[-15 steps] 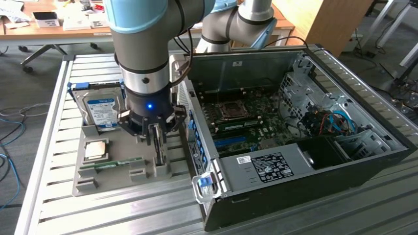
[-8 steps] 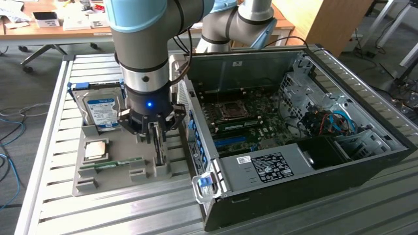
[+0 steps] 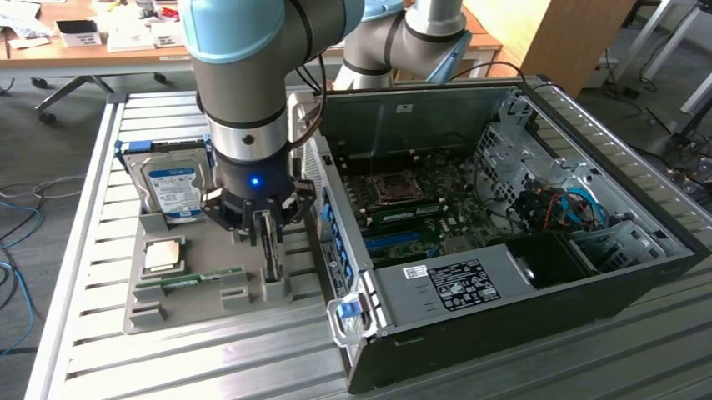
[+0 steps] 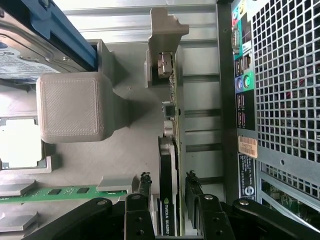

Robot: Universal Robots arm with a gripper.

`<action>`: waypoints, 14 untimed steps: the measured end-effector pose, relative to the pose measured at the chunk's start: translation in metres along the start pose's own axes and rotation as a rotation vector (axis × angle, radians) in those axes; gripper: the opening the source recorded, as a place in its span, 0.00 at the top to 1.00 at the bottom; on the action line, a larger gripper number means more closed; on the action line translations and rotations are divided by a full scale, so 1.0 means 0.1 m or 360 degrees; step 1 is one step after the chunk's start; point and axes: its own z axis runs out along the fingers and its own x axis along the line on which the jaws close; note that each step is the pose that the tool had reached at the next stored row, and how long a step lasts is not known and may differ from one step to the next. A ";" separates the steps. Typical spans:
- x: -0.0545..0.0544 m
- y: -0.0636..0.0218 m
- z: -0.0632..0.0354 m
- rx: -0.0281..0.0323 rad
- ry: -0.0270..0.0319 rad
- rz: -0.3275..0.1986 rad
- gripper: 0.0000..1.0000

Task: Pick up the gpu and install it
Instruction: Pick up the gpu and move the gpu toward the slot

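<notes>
1. My gripper [image 4: 168, 184] points straight down over the grey parts tray [image 3: 150, 321]. Its jaws are part open and have hold of nothing.
2. My two dark fingers [image 4: 145, 184] straddle the gpu [image 4: 168, 160], one on each face. In the wrist view I see a narrow gap between each finger and the card, so I have not clamped it.
3. The gpu stands on its long edge in a slot of the tray. Its dark face and the green edge of its board run away from my fingers towards a grey upright of the tray [image 4: 165, 30]. A small silver connector [image 4: 165, 65] sits at that far end.
4. In the exterior view my gripper [image 3: 265, 227] hangs low over the card [image 3: 273, 260], which shows as a thin dark strip just beside the computer case [image 3: 623, 275].
5. Further out on the tray, the narrow green RAM stick [image 3: 200, 279] stands on edge in its groove, and the square processor [image 3: 165, 252] sits in its own recess near it.
6. The silver hard drive [image 3: 172, 187], with its blue and white label, stands behind them in a blue frame.
7. The case lies on its side at the exterior view's right of the tray, its panel off. The motherboard [image 3: 434, 200] and the power supply [image 3: 456, 283] are exposed inside.
8. Tray and case both rest on a slatted metal table [image 3: 89, 367].
</notes>
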 end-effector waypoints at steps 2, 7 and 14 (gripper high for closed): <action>0.00 0.008 0.017 0.00000 0.00001 0.0000 0.58; 0.00 0.034 0.030 -0.00001 0.00000 0.0000 0.58; 0.01 0.052 0.055 0.00000 0.00001 0.0000 0.58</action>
